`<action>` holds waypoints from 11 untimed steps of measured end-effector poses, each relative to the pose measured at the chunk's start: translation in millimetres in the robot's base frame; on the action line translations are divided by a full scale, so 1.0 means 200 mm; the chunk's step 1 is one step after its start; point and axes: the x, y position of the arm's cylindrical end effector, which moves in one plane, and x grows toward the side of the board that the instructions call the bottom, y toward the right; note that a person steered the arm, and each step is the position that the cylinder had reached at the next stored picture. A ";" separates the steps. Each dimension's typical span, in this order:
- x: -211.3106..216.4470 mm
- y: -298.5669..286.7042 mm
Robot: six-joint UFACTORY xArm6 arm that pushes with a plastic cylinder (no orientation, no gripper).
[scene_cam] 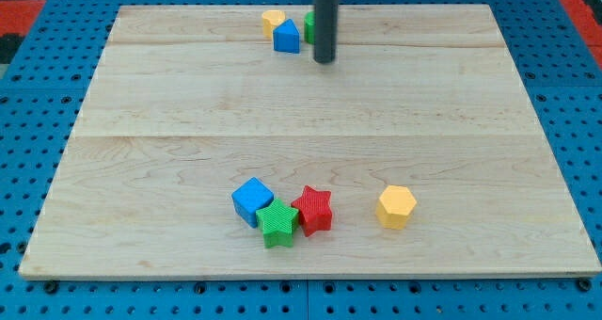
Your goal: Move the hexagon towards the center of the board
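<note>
The yellow hexagon (396, 206) lies on the wooden board (310, 104) near the view's bottom, right of the middle. My tip (324, 60) is near the view's top centre, far from the hexagon. It stands just right of a blue block (286, 36) and in front of a green block (309, 24) that the rod partly hides.
A yellow block (273, 20) sits at the top edge, left of the blue one. Near the bottom centre a blue cube (252, 200), a green star (277, 222) and a red star (312, 210) are clustered, left of the hexagon.
</note>
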 end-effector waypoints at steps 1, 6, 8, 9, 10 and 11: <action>0.59 0.32; 1.03 0.43; 1.16 0.02; 0.90 0.07; 0.77 0.21; 1.00 0.39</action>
